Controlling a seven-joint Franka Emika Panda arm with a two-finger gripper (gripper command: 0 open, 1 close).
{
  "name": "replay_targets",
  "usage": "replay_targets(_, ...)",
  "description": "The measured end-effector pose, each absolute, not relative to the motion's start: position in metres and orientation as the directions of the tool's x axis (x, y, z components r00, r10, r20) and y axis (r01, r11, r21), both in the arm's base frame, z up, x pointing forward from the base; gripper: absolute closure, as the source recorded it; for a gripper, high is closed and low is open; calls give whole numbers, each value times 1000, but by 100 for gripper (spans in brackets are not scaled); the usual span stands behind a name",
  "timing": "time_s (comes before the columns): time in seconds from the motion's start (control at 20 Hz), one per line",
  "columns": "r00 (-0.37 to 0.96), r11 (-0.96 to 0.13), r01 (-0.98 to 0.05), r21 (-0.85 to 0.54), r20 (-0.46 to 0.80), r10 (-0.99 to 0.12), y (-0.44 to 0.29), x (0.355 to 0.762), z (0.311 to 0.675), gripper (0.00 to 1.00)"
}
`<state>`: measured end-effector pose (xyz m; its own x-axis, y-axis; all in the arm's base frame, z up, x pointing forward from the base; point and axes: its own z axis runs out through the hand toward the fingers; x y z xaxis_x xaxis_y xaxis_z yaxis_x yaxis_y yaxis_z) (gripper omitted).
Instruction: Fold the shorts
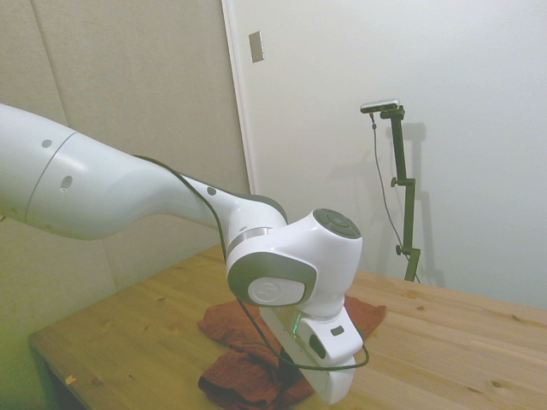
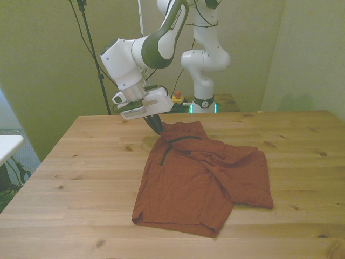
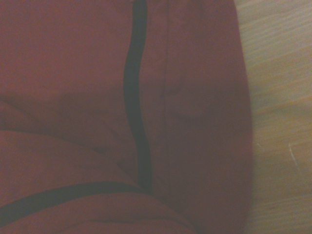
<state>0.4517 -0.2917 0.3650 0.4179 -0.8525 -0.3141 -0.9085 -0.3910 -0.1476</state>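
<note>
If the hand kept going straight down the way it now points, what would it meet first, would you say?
Most likely the shorts: in the front view the hand points down at their far corner, and the wrist view shows their fabric directly below. Whether it already touches is unclear.

Bare table (image 2: pixel 81 178) all round shorts (image 2: pixel 199 181); arm (image 2: pixel 137 54) overhangs their far corner only

A wooden table (image 2: pixel 81 162) is stretching out under me, its knotted planks (image 1: pixel 444 342) running lengthwise. A grey plate (image 1: pixel 256 46) is sitting on the pale wall behind. Something white (image 2: pixel 8 144) is poking in at the front view's left edge.
</note>
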Motion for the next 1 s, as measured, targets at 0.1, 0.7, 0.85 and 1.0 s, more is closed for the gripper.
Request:
replay_targets(0.1,418,-391,-908,-147,-313,-853,-292,453,365,0)
replay_targets(0.7,522,-514,-853,-92,-111,-845,-233,460,466,0)
replay_targets(0.85,616,-616,-787,-37,12,-788,-145,470,492,0)
replay_targets(1.0,711,-711,-701,49,121,-693,-58,463,474,0)
